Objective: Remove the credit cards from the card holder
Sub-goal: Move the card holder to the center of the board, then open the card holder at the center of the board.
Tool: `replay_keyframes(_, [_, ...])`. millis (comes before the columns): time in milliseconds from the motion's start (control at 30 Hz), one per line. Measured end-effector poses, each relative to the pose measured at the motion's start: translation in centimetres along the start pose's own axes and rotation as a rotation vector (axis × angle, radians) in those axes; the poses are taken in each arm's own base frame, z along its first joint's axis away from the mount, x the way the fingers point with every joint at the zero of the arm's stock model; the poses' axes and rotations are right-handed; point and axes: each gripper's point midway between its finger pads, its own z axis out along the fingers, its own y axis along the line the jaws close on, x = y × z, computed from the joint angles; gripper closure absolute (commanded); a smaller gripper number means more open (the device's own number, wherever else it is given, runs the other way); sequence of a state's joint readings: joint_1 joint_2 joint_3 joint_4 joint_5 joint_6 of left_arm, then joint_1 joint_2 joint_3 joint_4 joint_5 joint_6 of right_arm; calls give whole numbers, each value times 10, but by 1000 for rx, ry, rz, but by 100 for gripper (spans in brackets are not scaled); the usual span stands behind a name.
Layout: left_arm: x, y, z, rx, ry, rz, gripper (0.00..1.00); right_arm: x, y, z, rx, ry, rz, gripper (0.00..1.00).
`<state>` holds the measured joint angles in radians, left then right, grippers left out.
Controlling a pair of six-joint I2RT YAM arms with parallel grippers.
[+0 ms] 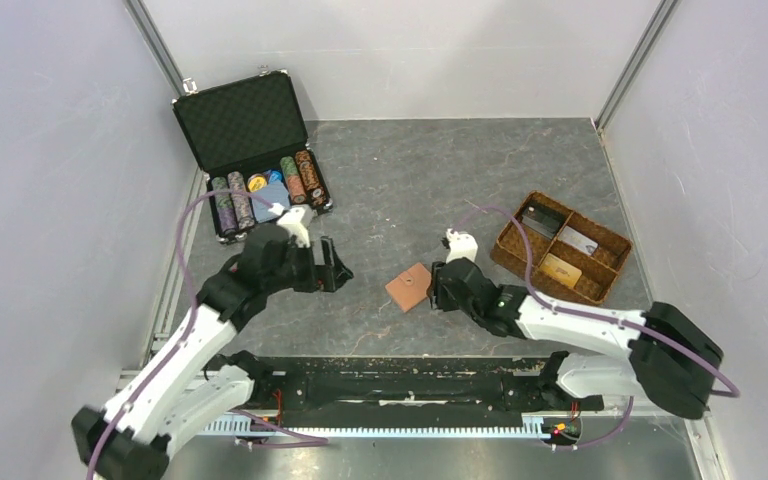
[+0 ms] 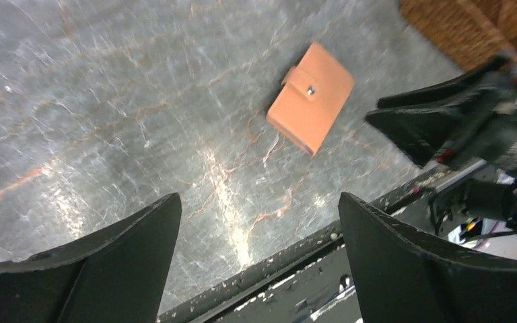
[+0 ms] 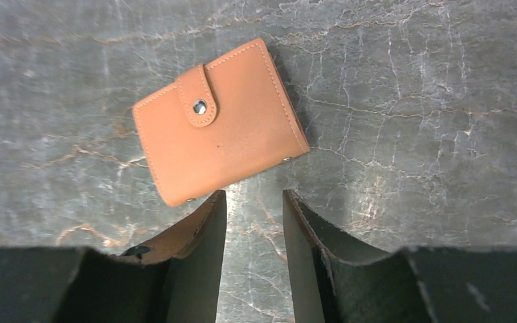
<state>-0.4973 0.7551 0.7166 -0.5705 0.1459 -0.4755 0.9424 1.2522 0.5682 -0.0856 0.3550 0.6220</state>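
Observation:
The card holder (image 1: 409, 287) is a tan leather wallet that lies closed and snapped flat on the table, also in the left wrist view (image 2: 312, 96) and the right wrist view (image 3: 219, 121). My right gripper (image 1: 439, 288) sits just right of it, low over the table. In its own view the right gripper (image 3: 254, 195) has a narrow gap, only bare table between the fingers, and the left fingertip (image 3: 215, 205) is at the wallet's near edge. My left gripper (image 1: 334, 265) (image 2: 259, 202) hangs wide open and empty, left of the wallet. Three credit cards (image 1: 560, 270) lie in the woven tray.
A brown woven divided tray (image 1: 612, 272) stands to the right of the wallet, and its corner shows in the left wrist view (image 2: 471, 27). An open black case (image 1: 245, 120) with rows of poker chips sits at the back left. Grey walls enclose the table.

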Motion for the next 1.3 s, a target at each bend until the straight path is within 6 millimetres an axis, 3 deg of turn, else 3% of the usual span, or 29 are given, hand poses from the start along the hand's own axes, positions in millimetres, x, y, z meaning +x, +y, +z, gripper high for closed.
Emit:
replay_keyframes(133, [20, 3, 40, -28, 210, -39, 29, -5, 1, -9, -48, -71, 105, 58])
replay_keyframes(267, [44, 3, 81, -19, 388, -85, 27, -2, 0, -13, -81, -108, 193, 52])
replay_keyframes(367, [55, -2, 96, 9, 438, -111, 26, 4, -3, -15, -106, -121, 240, 49])
replay_keyframes(567, [57, -20, 128, 111, 429, -105, 27, 5, -2, -21, -153, -151, 282, 50])
replay_keyframes(733, [81, -16, 157, 111, 482, -101, 33, 4, 0, -24, -191, -176, 307, 52])
replay_keyframes(933, [88, -31, 166, 156, 483, -97, 42, 8, 3, -24, -221, -170, 320, 51])
replay_keyframes(1067, [103, -41, 165, 183, 494, -79, 56, 11, 2, -23, -224, -171, 333, 49])
replay_keyframes(1300, [126, -60, 157, 246, 502, -88, 52, 19, -15, -13, -176, -156, 346, 47])
